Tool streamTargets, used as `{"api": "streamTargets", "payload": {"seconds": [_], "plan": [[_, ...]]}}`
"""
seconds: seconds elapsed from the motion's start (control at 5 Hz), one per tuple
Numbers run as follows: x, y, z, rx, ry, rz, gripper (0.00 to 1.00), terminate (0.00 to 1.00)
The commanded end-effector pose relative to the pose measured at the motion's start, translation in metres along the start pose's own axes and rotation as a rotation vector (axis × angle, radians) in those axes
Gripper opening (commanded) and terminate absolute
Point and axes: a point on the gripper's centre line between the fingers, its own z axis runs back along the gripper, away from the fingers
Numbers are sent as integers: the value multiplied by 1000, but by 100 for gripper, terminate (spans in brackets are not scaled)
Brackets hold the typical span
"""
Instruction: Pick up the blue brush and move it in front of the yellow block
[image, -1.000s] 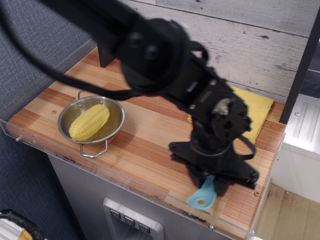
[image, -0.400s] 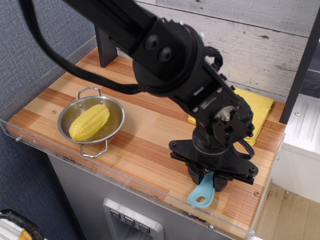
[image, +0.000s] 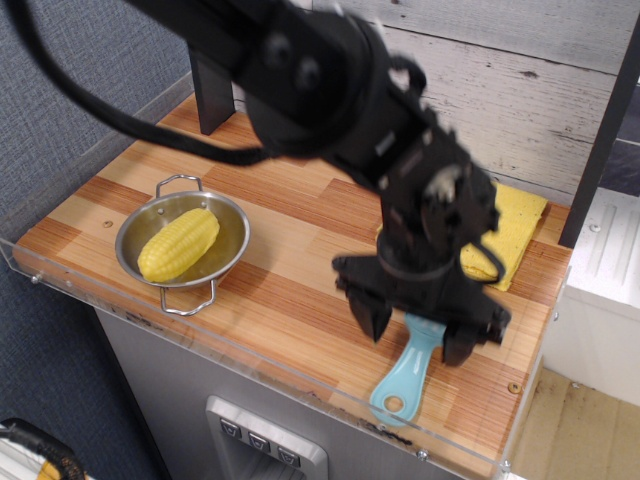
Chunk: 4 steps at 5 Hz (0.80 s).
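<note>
The blue brush (image: 408, 369) lies flat on the wooden table near the front right edge. Its handle with the hole points toward the front, and its head is partly hidden under my gripper. My gripper (image: 418, 328) hangs just above the brush's head end with its fingers spread to either side, holding nothing. The yellow block (image: 512, 224), a flat folded cloth, lies behind the gripper at the back right, partly hidden by the arm. The brush lies on the near side of it.
A metal bowl (image: 232, 240) holding a yellow corn cob (image: 178, 244) stands at the left. A clear plastic rim (image: 250, 352) runs along the table's front edge, close to the brush handle. A dark post (image: 212, 95) stands at the back.
My gripper was shut low on the brush. It has opened, let the brush go and risen a little. The brush now lies free on the table.
</note>
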Motion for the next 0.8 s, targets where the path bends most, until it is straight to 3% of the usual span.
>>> {"api": "streamTargets", "payload": {"seconds": [0.0, 0.2, 0.4, 0.6], "plan": [[45, 33, 87, -109, -200, 27, 100, 0], [52, 64, 124, -57, -147, 44, 100, 0], [57, 85, 129, -46, -57, 16, 100, 0], [60, 93, 128, 15, 67, 13, 100, 0]]}}
